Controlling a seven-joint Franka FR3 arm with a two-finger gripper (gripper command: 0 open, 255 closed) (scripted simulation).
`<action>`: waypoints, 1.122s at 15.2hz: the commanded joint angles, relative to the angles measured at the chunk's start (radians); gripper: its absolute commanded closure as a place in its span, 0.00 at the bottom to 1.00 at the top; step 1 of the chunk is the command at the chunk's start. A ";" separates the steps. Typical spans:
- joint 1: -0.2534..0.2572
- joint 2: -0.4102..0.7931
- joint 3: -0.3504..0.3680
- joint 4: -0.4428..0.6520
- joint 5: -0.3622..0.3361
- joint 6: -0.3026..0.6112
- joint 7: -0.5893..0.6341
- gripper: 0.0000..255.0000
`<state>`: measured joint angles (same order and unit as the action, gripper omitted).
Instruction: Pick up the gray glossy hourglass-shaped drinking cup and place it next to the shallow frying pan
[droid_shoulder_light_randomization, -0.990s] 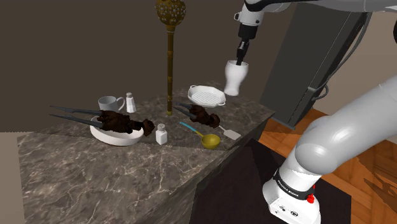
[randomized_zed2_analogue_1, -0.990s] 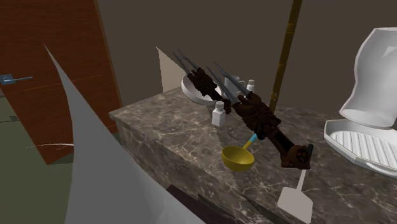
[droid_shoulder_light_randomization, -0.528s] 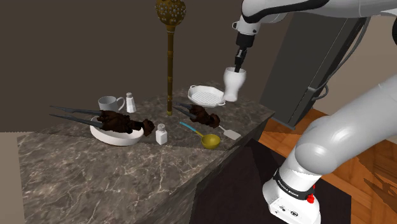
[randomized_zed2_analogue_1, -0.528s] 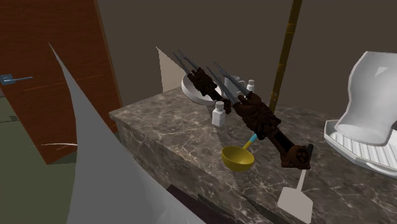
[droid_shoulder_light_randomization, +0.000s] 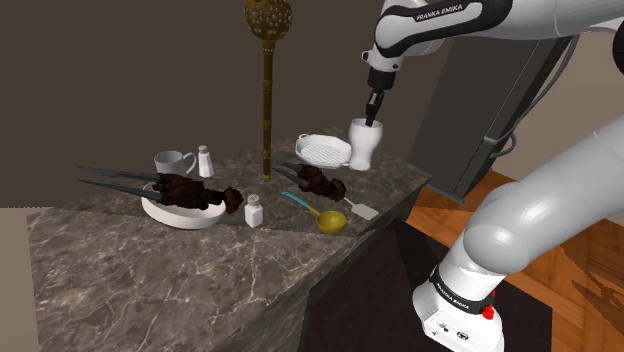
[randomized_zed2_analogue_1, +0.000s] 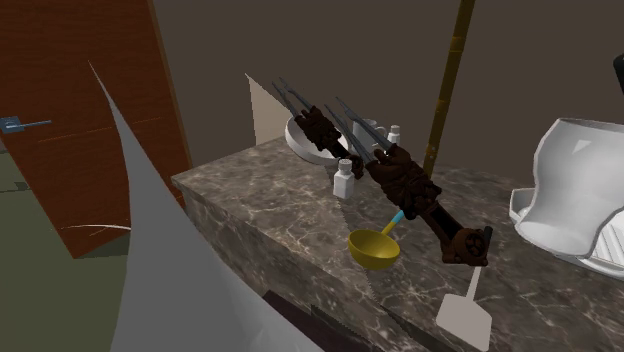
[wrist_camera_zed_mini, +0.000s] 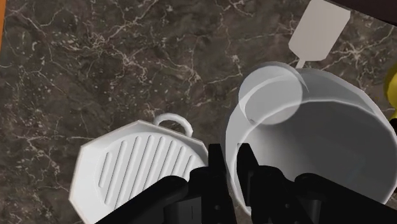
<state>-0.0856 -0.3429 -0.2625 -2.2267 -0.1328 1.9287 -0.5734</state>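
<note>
Hourglass-shaped white cup (droid_shoulder_light_randomization: 364, 147) hangs from the black gripper (droid_shoulder_light_randomization: 372, 117) in the shoulder view, low over the marble counter (droid_shoulder_light_randomization: 200, 260), just beside the ribbed white pan (droid_shoulder_light_randomization: 322, 151). In the second exterior view the cup partly hides the pan. In the wrist view the fingers (wrist_camera_zed_mini: 215, 162) clasp the cup's rim, one inside and one outside.

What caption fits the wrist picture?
Black gripper clasps the white cup by its rim, beside the ribbed white pan.
</note>
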 joint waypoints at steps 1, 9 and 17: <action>-0.001 0.002 -0.001 -0.027 -0.001 0.030 0.002 1.00; -0.002 0.029 -0.011 -0.111 -0.004 0.141 0.004 1.00; -0.003 0.073 -0.021 -0.183 -0.003 0.256 0.003 1.00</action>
<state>-0.0888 -0.2769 -0.2825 -2.4042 -0.1362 2.1712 -0.5701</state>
